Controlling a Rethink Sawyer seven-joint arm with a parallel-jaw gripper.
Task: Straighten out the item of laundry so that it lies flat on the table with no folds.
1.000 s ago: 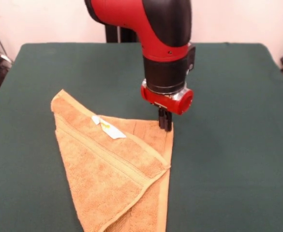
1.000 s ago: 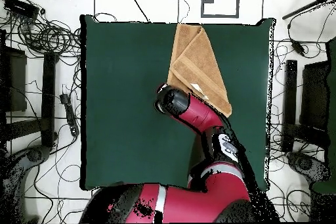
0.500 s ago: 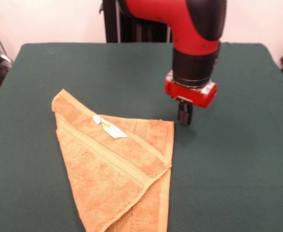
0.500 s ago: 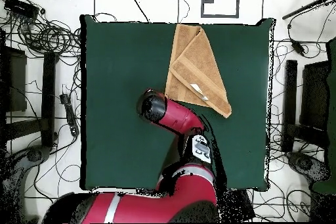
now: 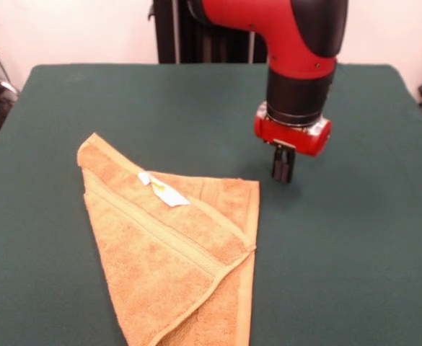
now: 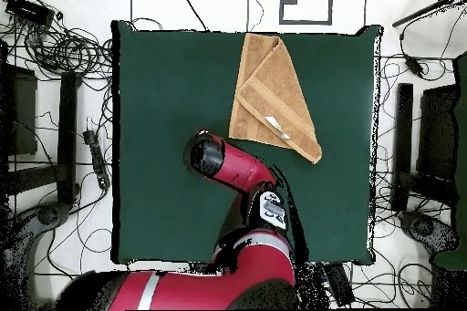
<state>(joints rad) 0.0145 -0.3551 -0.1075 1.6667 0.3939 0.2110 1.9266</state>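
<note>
Towel (image 5: 171,256): the orange-tan terry cloth lies folded on the dark green table (image 5: 355,259), not flat. In the front view it forms a rough triangle, one corner toward 10 o'clock, one toward 2 o'clock, and its narrow end running off the picture's lower edge at 6 o'clock. An upper layer is turned over the lower one, and its folded edge runs diagonally from the 10 o'clock corner down toward 4 o'clock, where a woven border band shows along the flap. A small white tag (image 5: 162,190) lies on top near the upper edge, roughly at the cloth's 12 o'clock.

In the overhead view the towel (image 6: 272,98) sits at about 1 o'clock on the table (image 6: 164,79), its top end touching the table's far edge, with the white tag (image 6: 276,126) near its lower right part.

The gripper (image 5: 282,173) hangs from the red and black arm (image 5: 297,72) over bare felt, just beside the towel's 2 o'clock corner and apart from it. Its two dark fingers (image 5: 277,164) point straight down and sit pressed close together with nothing between them; whether the tips touch the felt cannot be told. From overhead the arm (image 6: 233,163) covers the gripper, its end lying at about 7 o'clock from the towel.
</note>
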